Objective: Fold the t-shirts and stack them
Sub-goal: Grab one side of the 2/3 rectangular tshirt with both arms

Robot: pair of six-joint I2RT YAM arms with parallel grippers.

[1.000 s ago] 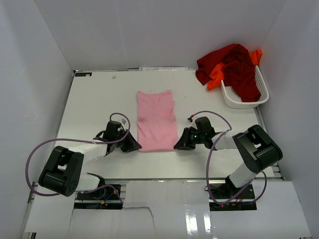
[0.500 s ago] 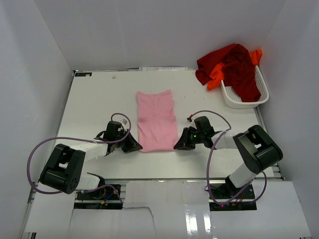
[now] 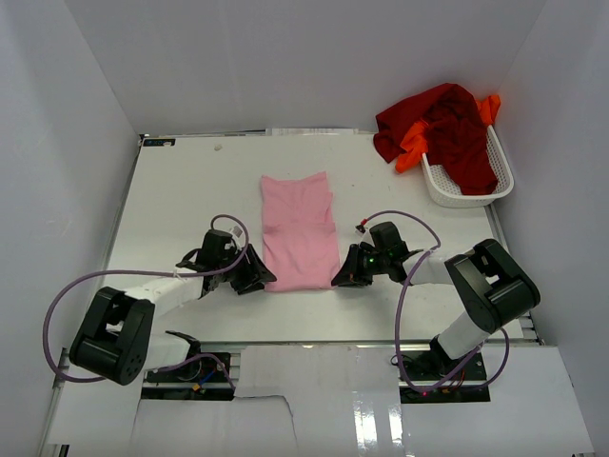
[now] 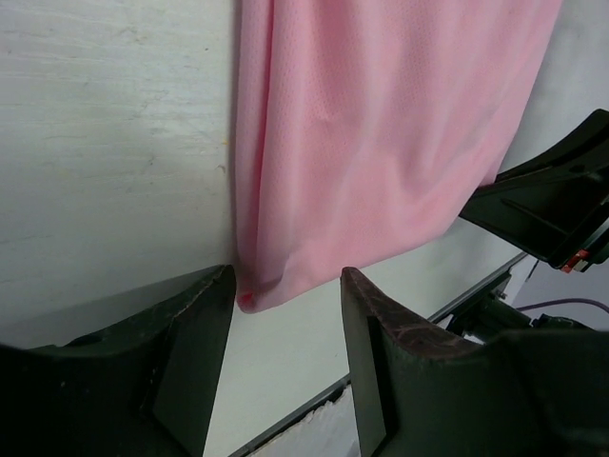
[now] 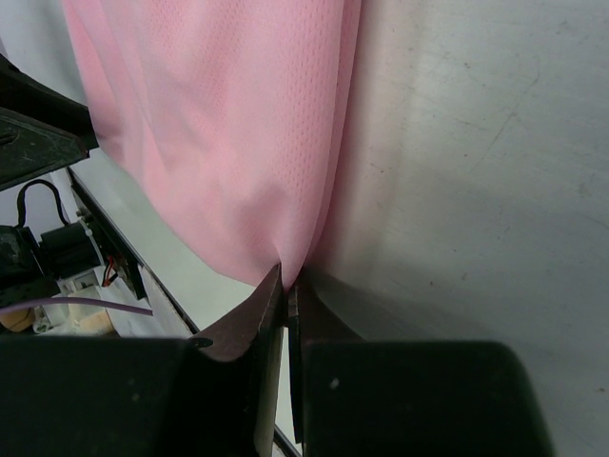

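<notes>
**Both grippers at the near hem of the pink t-shirt [image 3: 299, 228], one pinched, one open**

Starting with the left gripper [image 4: 284, 286]: its jaws stand well apart, low on the table [image 3: 190, 190], with the shirt's near-left corner lying just between the fingertips. Nothing is clamped on that side yet. The right gripper [image 5: 288, 286] is at the shirt's near-right corner with its fingers pressed together. The cloth runs down into the tips, so I read it as pinching that corner.

The shirt itself lies flat as a long narrow strip. Its sides are already turned in and its far end points away from the arms.

Well beyond the shirt and off to its right sits the white basket [image 3: 447, 193]. The dark red t-shirt [image 3: 457, 133] is heaped in it and spilling over the far rim. The orange t-shirt [image 3: 412, 148] pokes out from under that one, on the side facing the pink shirt.

As I judge it, the task is barely a third along. The first shirt has its lengthwise folds, but the crosswise fold, near hem up toward the far end, is still to do. The other two shirts are untouched, and no stack exists.

Against the view from a second ago, the left gripper has crept a little closer to the shirt's near-left corner, and the left arm's elbow has swung leftward. The right gripper, the shirt and the basket sit where they were.
</notes>
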